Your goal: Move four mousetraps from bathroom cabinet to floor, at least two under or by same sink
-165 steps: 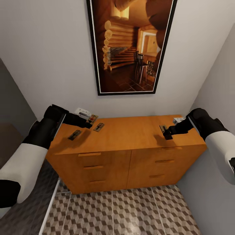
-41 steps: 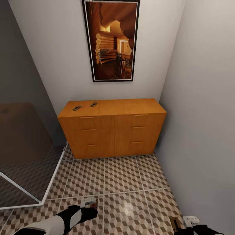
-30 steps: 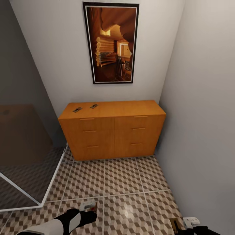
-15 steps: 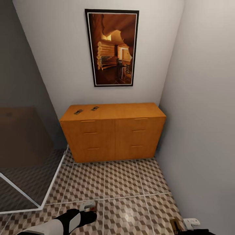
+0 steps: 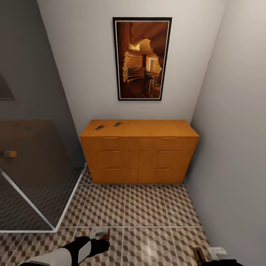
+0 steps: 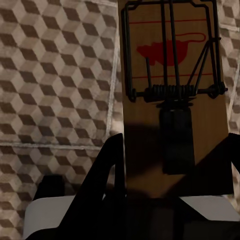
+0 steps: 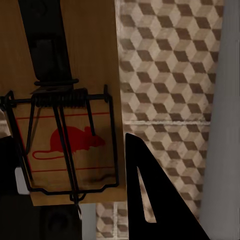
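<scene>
The view has swung slightly left, with the cabinet (image 5: pixel 138 149) still ahead — two mousetraps (image 5: pixel 109 126) are left at its top's rear-left corner, while one mousetrap (image 6: pixel 172 95) is clamped in the left gripper (image 6: pixel 170 165) and another mousetrap (image 7: pixel 65 125) in the right gripper (image 7: pixel 75 165).

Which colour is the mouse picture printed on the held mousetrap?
Red, on the mousetrap; clearest in the left wrist view.

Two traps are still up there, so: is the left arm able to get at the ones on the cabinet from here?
Probably not: the left gripper already holds a mousetrap, and tiled floor separates it from the cabinet.

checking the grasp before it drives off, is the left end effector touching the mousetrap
Touching. In the left wrist view the mousetrap sits between the left end effector fingers, which press against its edges, clear of the floor tiles.
</scene>
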Tool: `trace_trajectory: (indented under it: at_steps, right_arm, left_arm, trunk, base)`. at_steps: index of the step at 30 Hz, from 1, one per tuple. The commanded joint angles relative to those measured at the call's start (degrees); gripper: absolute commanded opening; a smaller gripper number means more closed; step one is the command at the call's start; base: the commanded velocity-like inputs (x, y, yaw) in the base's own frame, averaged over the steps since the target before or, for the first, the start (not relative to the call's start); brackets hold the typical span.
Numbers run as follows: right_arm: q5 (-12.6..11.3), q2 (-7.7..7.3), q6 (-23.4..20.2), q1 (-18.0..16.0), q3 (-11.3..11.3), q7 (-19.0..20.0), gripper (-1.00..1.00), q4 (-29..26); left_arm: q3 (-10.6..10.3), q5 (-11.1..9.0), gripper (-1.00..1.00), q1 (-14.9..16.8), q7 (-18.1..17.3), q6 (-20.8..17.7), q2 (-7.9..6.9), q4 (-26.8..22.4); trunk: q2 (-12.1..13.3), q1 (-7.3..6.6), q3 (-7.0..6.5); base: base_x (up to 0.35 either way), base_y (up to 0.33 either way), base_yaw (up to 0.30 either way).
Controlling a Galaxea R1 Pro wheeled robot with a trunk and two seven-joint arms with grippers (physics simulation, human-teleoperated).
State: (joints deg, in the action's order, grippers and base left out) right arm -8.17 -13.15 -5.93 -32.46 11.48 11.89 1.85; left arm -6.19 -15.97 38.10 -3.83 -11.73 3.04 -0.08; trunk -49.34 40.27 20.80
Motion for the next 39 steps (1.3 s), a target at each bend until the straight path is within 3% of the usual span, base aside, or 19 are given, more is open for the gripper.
trace_trajectory:
  at_steps: [1, 8, 16, 39]
  right_arm:
    - [-0.79, -0.02, -0.14, -0.06, 0.47, 0.23, -1.0, 0.08]
    - [-0.93, -0.04, -0.14, -0.06, 0.41, 0.23, -1.0, 0.08]
    - [-3.44, 0.02, -0.14, -0.06, 0.39, 0.15, -1.0, 0.08]
    - [-3.7, 0.05, -0.14, -0.06, 0.38, 0.15, -1.0, 0.08]
  left_arm:
    - [-0.49, -0.52, -1.0, 0.04, -0.03, -0.23, -0.02, -0.01]
    - [-0.49, -1.06, -1.0, 0.04, -0.02, -0.23, -0.15, -0.01]
    - [-0.49, -2.0, -1.0, -0.03, -0.03, -0.23, -0.42, -0.01]
    - [-0.49, -2.07, -1.0, -0.04, -0.03, -0.23, -0.49, -0.01]
  trunk:
    - [-0.05, 0.01, -0.01]
    - [-0.05, 0.01, -0.51]
    - [-0.05, 0.01, -0.91]
    - [-0.05, 0.01, -2.19]
  base:
    - [0.0, 0.0, 0.208]
    - [0.0, 0.0, 0.21]
    - [0.0, 0.0, 0.242]
    - [0.0, 0.0, 0.233]
